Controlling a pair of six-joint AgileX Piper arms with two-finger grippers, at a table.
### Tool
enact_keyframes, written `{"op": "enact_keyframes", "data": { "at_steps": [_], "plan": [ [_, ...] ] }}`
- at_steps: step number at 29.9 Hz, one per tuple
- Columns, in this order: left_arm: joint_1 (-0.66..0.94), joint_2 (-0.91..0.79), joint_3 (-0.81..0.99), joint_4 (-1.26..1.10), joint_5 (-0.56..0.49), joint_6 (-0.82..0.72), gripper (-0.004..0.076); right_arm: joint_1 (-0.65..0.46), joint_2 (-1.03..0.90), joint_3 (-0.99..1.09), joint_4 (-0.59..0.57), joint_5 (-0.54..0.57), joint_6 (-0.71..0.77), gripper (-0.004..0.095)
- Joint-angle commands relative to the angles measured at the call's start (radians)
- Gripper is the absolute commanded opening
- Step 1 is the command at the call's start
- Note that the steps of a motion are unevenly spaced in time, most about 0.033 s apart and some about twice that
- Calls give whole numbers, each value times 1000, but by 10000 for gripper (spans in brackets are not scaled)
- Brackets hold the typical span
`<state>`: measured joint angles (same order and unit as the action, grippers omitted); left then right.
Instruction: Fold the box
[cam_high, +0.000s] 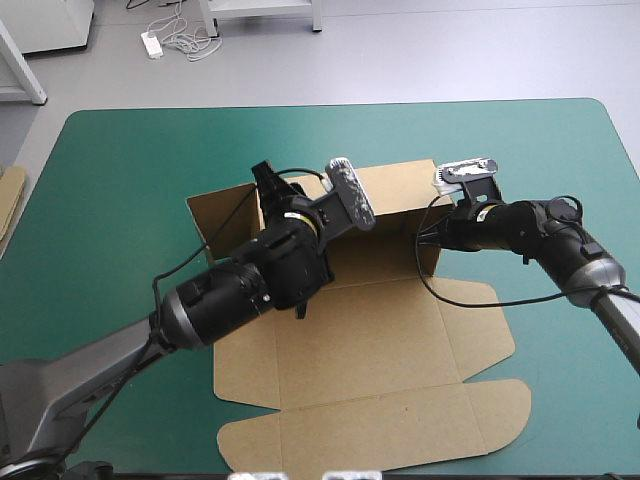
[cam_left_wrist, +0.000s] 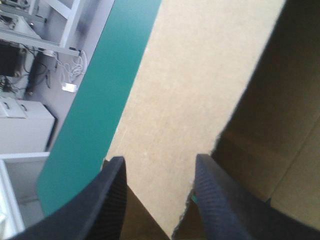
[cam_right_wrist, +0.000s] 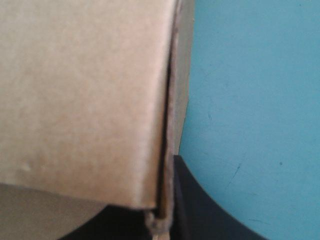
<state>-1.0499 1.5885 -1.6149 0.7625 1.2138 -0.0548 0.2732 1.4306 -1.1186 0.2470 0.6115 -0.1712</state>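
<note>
Box (cam_high: 380, 340) edge inside right claw (cam_high: 436, 234).

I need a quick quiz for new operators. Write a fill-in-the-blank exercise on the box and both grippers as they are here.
1. The box is cut from ___ board.
2. Its far wall stands raised, while the lid toward the table's near edge lies ___.
3. The right gripper is shut on the box; the left gripper is ___.
4. The table's cover is ___ in colour.
Missing words: brown; flat; open; teal-green.
</note>
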Motion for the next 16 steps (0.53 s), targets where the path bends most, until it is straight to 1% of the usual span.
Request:
{"op": "enact_keyframes", "data": {
  "at_steps": [1,4,9,10,12,13,16],
  "plan": [
    [100,-61,-102,-79,-8,0,321,2,-31,-30,25,-2,16,-19],
    [242,-95,-135,-189,-14,-5,319,2,-31,-30,25,9,19,-19],
    [570,-136,-139,-396,-19,-2,319,2,-31,-30,25,13,24,-19],
    [665,-139,-139,-482,-23,14,319,2,-31,-31,25,13,24,-19],
    [792,-139,-135,-632,-26,75,319,2,-31,-31,25,17,26,-19],
    [881,-137,-127,-720,-40,105,319,2,-31,-33,25,21,26,-19],
    [1043,-133,-116,-899,-46,175,318,2,-31,-43,25,32,26,-19]
  ]
}}
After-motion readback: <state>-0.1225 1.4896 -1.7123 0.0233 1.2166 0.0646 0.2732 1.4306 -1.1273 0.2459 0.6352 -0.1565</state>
